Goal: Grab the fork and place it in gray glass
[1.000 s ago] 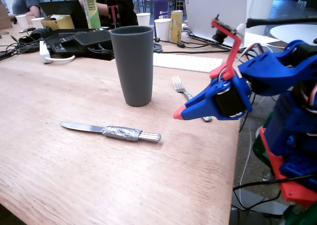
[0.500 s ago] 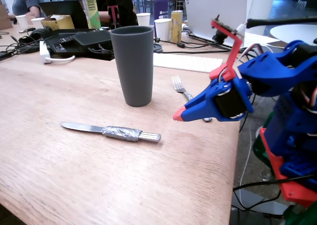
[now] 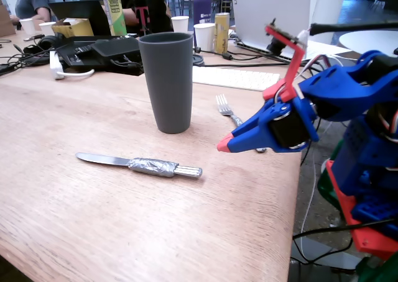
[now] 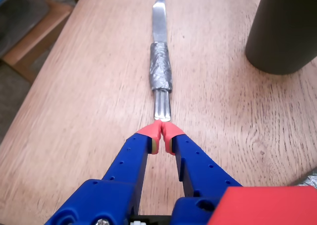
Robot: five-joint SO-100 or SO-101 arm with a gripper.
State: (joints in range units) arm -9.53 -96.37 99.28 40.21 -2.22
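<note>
The tool [image 4: 162, 132] hung pinched together, empty, above the bench [image 3: 93, 220]; the fork [image 3: 227, 110] lay partly behind it, right of the glass [image 3: 166, 83], a knife [image 3: 140, 164] lay nearby

Blue gripper [image 3: 222, 144] with red-orange tips at centre right of the fixed view, a red bracket [image 3: 287, 58] above it. Matte dark-gray glass [image 3: 166, 82], plain, upper middle. Silver fork [image 3: 225, 107] just right of it. Silver knife [image 4: 160, 61] with a crinkled gray tape band, top centre of the wrist view. Light wood-grain table [image 3: 93, 220]. White cups [image 3: 204, 36] along the top edge.
</note>
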